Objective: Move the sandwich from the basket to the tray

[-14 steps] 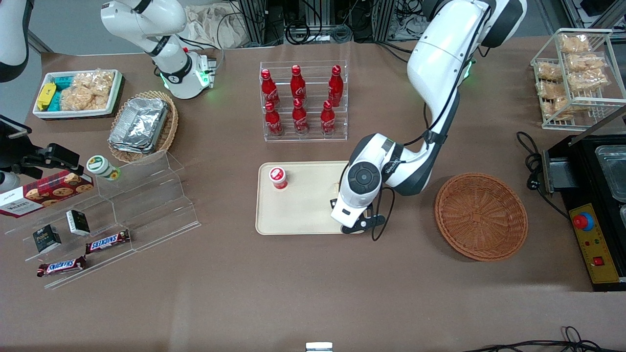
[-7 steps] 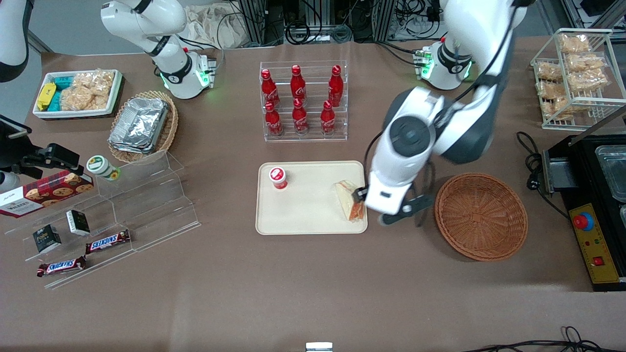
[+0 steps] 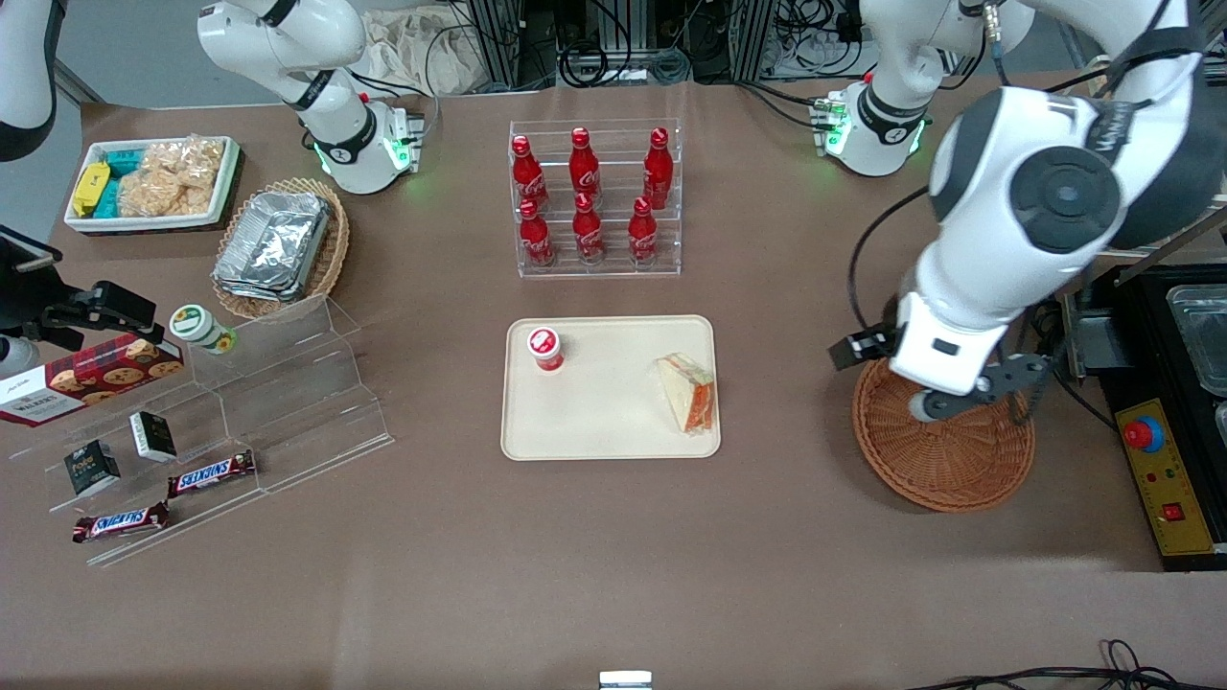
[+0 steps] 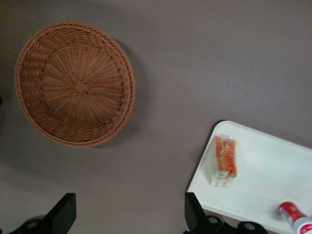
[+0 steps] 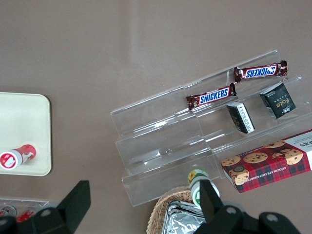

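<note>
So the sandwich [image 3: 688, 393] is down on the tray [image 3: 594, 422] now, sitting at the tray's end nearest the basket [image 3: 944, 450], orange filling edge facing that way. A second ago the arm was right over it on the tray, half a second ago it was just peeling off, and now the gripper [image 3: 925, 383] has swung all the way back and hangs above the basket rim, well apart from the sandwich. In the wrist view the jaws look spread wide with nothing between them, just bare bench below. The basket is empty, so by the look of it the job is basically done and the arm only needs to park. There's also a small red-capped bottle [image 3: 545, 348] standing on the tray's other end, well clear of the sandwich. The bench [image 3: 613, 575] is covered in plain brown cloth, with a rack of red cola bottles [image 3: 590, 201] farther from the camera than the tray, a clear stepped shelf with candy bars [image 3: 211, 472] toward the parked arm's end, and cables along the back edge
</note>
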Controlling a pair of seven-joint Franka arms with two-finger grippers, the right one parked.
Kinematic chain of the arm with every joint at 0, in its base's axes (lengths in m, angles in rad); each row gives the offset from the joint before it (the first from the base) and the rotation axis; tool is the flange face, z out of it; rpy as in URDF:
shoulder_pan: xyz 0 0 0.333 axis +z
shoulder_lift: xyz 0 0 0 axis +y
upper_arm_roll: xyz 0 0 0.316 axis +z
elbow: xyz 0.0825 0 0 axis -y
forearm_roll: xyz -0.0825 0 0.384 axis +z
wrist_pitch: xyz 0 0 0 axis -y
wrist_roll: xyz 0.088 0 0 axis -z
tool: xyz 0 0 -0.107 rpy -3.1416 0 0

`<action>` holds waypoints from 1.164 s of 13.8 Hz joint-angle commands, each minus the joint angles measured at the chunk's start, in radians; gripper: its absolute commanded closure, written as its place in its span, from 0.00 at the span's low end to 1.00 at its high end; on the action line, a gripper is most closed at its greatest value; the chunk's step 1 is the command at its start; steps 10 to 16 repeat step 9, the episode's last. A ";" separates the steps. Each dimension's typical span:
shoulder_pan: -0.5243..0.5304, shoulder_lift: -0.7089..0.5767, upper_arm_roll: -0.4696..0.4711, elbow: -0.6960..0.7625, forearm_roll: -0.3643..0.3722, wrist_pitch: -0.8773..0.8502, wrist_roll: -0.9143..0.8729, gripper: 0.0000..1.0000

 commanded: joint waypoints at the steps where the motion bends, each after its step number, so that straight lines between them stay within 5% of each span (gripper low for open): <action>1: 0.082 -0.093 -0.011 -0.087 0.011 -0.015 0.161 0.00; 8: 0.259 -0.166 -0.032 -0.144 0.006 -0.064 0.556 0.00; 16: 0.262 -0.164 -0.037 -0.135 0.008 -0.068 0.583 0.00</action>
